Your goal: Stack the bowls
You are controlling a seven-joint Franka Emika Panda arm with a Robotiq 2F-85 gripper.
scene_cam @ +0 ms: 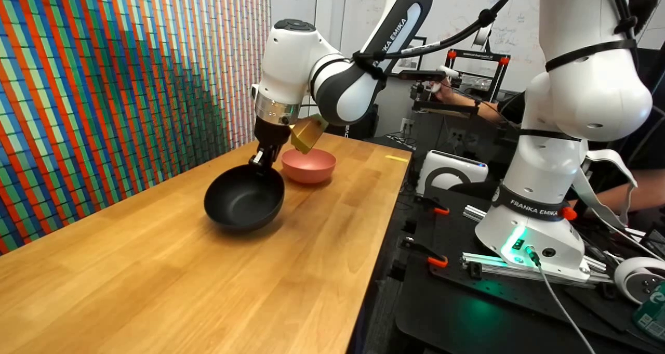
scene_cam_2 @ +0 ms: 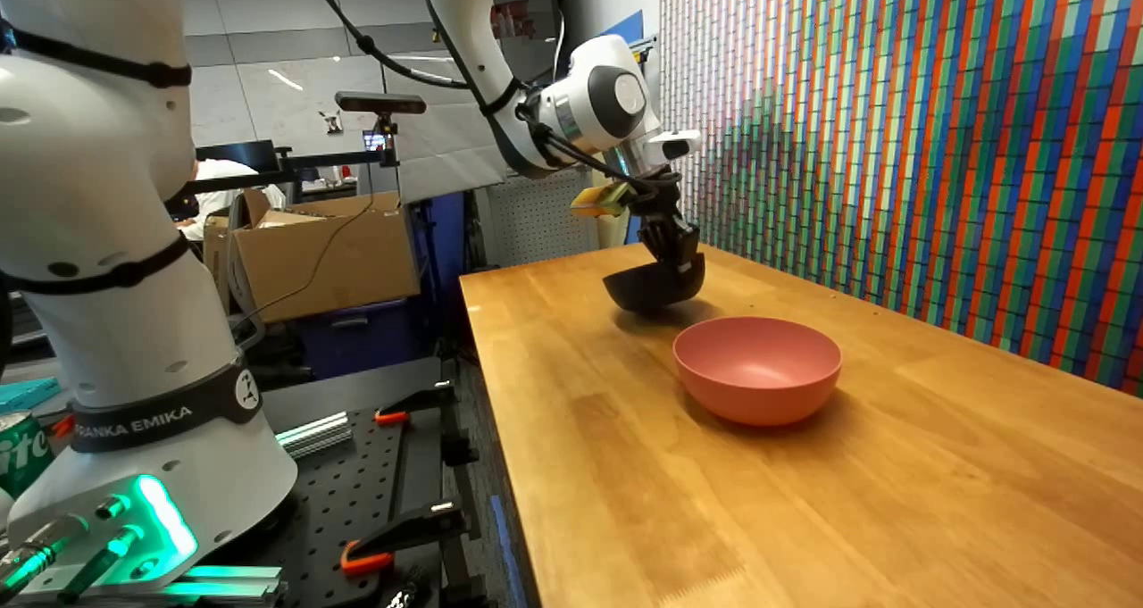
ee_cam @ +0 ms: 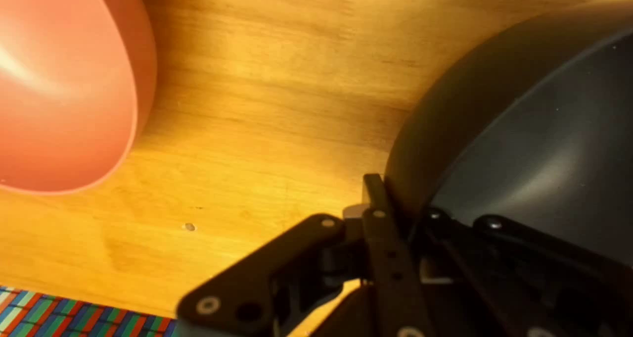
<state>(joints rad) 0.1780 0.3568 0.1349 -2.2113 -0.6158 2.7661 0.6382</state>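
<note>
Tilting in an exterior view, the black bowl (scene_cam: pixel 243 200) is pinched at its rim by the near-closed Robotiq gripper (scene_cam: pixel 262 169). The salmon-pink bowl (scene_cam_2: pixel 757 376) is seen on the table (scene_cam_2: pixel 607 474) in an exterior view, and apart in the wrist view.

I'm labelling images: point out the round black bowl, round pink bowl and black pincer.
Round black bowl (scene_cam: pixel 244 198), in an exterior view: inner surface.
Round pink bowl (scene_cam_2: pixel 757 363), in an exterior view: inner surface.
Black pincer (ee_cam: pixel 405 209), wrist view: between fingertips.
</note>
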